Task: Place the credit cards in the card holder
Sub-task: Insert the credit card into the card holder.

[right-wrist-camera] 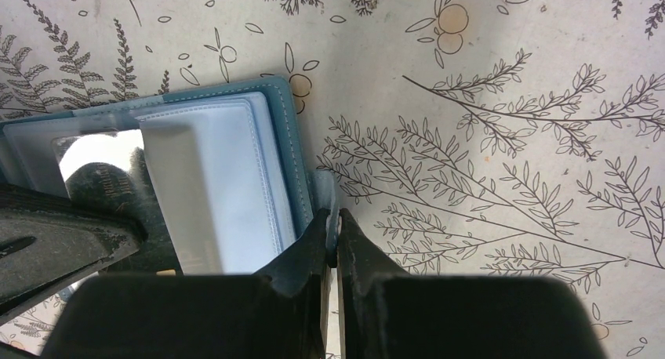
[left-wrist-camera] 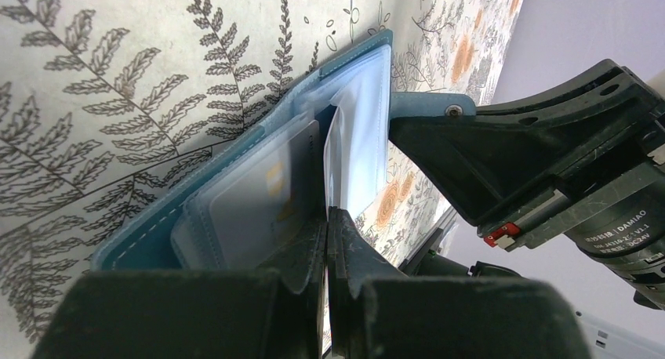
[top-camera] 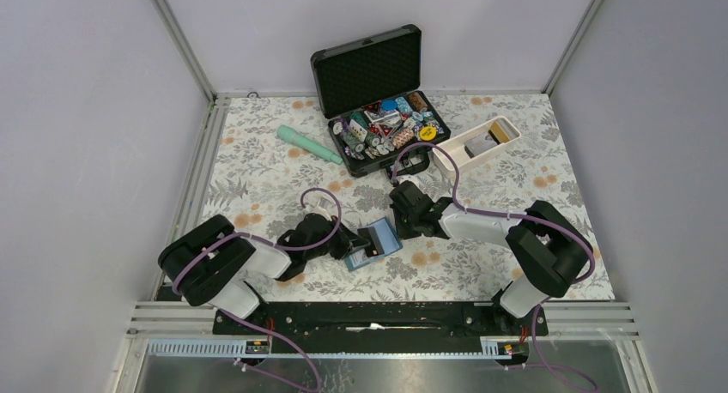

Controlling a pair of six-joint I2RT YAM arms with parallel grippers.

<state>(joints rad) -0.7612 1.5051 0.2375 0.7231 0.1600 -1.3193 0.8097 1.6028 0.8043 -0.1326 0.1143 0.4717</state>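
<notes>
Two grippers are at one open teal card holder (top-camera: 375, 241), which lies inside-up on the floral table (top-camera: 257, 170), well in front of the black case (top-camera: 378, 101), toward the arm bases. Its long axis runs left to right, the right end angled slightly toward the case. The left gripper (left-wrist-camera: 327, 218) is closed on a dark credit card (left-wrist-camera: 357, 132). The right gripper (right-wrist-camera: 336, 227) is closed on the snap tab (left-wrist-camera: 427, 106) at the holder's right edge. A silver-grey card (left-wrist-camera: 263, 206) sits in a sleeve. More credit cards (top-camera: 488, 141) lie in a white tray (top-camera: 440, 157) just right of the case.
</notes>
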